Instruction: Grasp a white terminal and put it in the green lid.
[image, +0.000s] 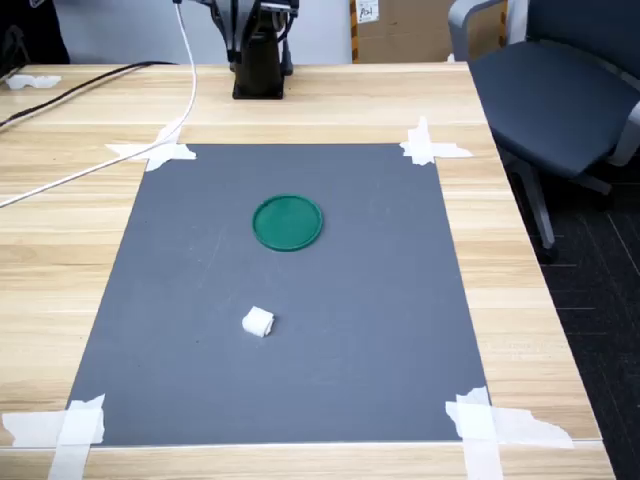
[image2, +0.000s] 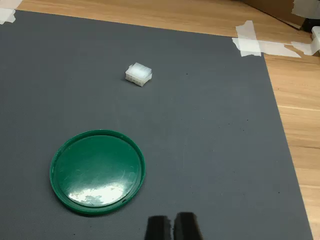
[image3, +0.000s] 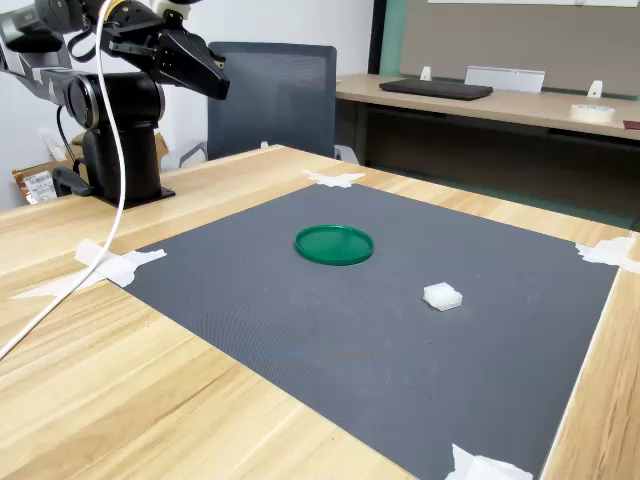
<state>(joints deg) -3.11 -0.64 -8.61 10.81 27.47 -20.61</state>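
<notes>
The white terminal (image: 258, 321) (image2: 138, 74) (image3: 442, 296) lies alone on the dark grey mat, a short way from the green lid (image: 288, 222) (image2: 97, 171) (image3: 334, 244), which rests flat and empty near the mat's middle. My gripper (image2: 172, 227) (image3: 205, 72) hangs high above the table near the arm's base, well away from both. Its fingertips (image2: 159, 229) stand close together with nothing between them. In the first exterior view the gripper is at the top of the frame.
The grey mat (image: 380, 300) is taped at its corners to a wooden table (image: 520, 300). The arm's black base (image: 259, 70) stands at the far edge in the first exterior view, with a white cable (image: 150, 150) trailing left. An office chair (image: 560, 90) stands beside the table.
</notes>
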